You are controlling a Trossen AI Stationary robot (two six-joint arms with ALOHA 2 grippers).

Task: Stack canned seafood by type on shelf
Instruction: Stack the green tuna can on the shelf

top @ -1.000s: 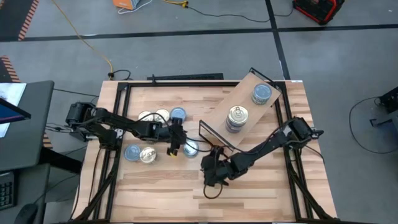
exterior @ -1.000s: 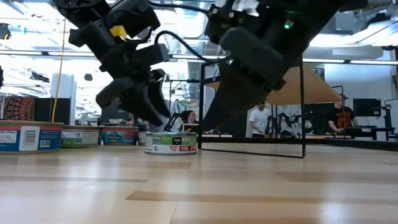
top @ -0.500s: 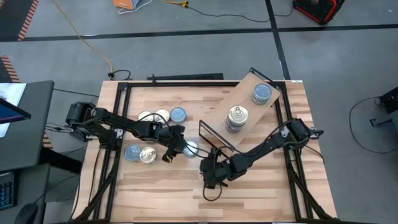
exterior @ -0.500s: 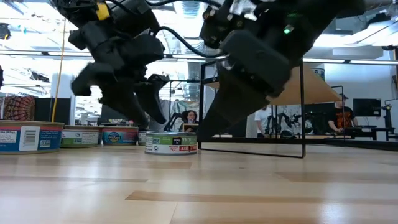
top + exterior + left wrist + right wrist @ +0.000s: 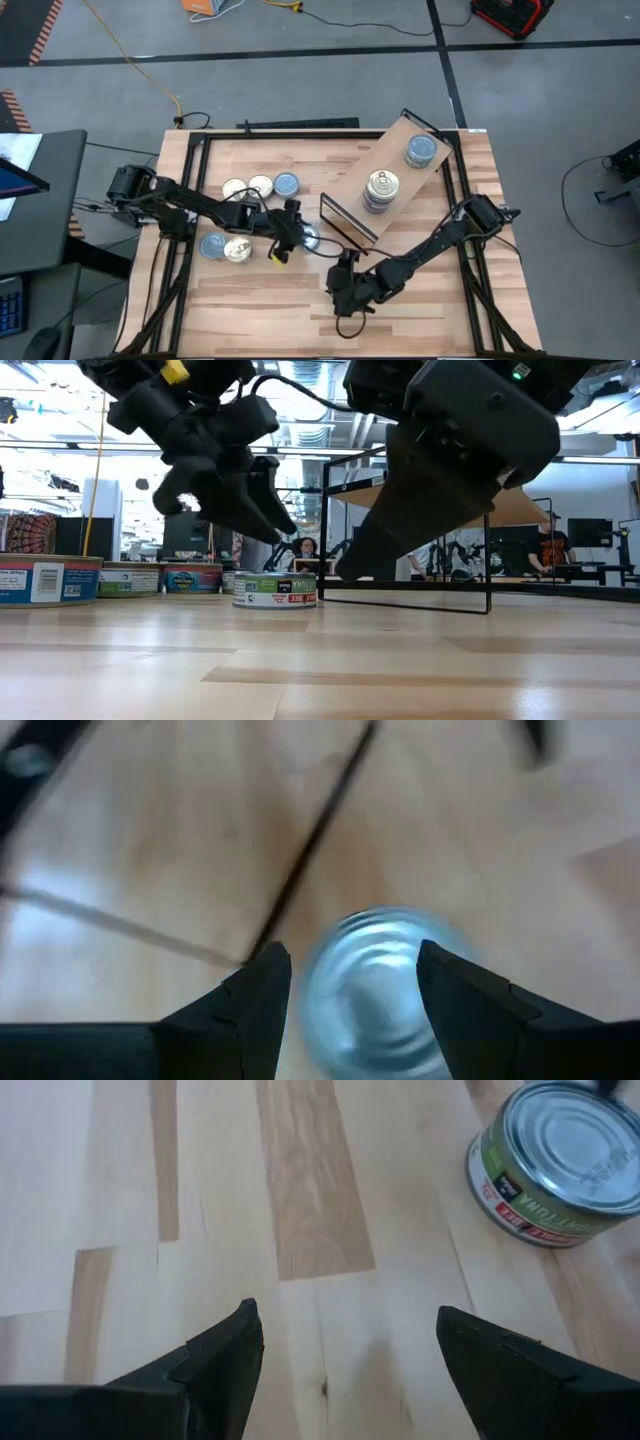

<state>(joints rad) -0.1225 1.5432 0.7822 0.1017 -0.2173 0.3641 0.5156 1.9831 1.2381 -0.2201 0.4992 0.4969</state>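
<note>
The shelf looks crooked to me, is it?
Yes. The shelf sits slantwise across the table's far right corner instead of square with its edges. The two tin stacks on it stand upright; nothing is spilled.

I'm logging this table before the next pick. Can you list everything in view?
Shelf: one, light wood on a black frame, far right part of the table.
Tins on the shelf: a gold-lidded stack and a blue-lidded stack.
Loose tins: six; two gold and one blue in a far row, one blue beside one gold nearer, one silvery-blue tin by the shelf frame.
Table: one, pale wood.
Left gripper: open, over the silvery-blue tin.
Right gripper: open, empty, above bare table.
</note>
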